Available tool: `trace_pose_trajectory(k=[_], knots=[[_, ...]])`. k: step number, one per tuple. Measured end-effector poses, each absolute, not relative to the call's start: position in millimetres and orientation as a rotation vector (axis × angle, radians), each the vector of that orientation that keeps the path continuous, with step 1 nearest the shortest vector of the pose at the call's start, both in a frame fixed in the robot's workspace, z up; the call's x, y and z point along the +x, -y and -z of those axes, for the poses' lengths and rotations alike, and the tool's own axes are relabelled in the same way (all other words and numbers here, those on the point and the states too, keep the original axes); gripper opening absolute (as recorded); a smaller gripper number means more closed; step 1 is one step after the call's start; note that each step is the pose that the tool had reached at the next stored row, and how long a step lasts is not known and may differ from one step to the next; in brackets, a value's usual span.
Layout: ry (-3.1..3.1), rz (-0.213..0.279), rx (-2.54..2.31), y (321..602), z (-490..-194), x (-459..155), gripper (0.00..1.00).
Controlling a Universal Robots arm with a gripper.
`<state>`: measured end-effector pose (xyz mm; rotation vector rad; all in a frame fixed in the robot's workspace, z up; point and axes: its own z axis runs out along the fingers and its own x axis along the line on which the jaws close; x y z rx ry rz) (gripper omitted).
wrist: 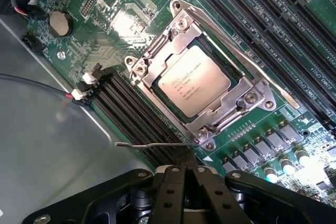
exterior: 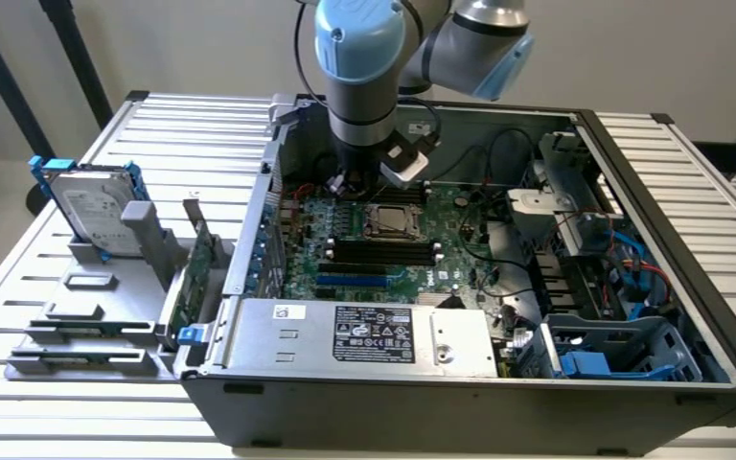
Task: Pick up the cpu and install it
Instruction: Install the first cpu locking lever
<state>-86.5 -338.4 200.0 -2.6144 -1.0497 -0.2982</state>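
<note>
the cpu (wrist: pixel 194 80) lies seated in the motherboard socket (wrist: pixel 157 72), framed by the metal retention bracket, so placement appears done. the gripper (wrist: pixel 185 174) is closed and empty, poised just beside the socket above the thin lever (wrist: pixel 157 144); whether that lever is latched cannot be told.

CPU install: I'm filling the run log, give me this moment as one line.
cpu: seated in motherboard socket | gripper: shut, empty, above socket edge | socket frame: around the chip | hard drive: on the stand outside the case
</note>
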Motion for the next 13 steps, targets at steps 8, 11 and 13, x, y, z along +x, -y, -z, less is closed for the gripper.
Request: trace_pose_trajectory(k=[8,11,13], knots=[[1.049,0.298,-2.614,339.6,-199.9,-85.3,0.11],[1.049,0.298,-2.614,340.1,-199.9,-85.1,0.11],[1.049,0.298,-2.614,340.5,-199.9,-84.9,0.11]])
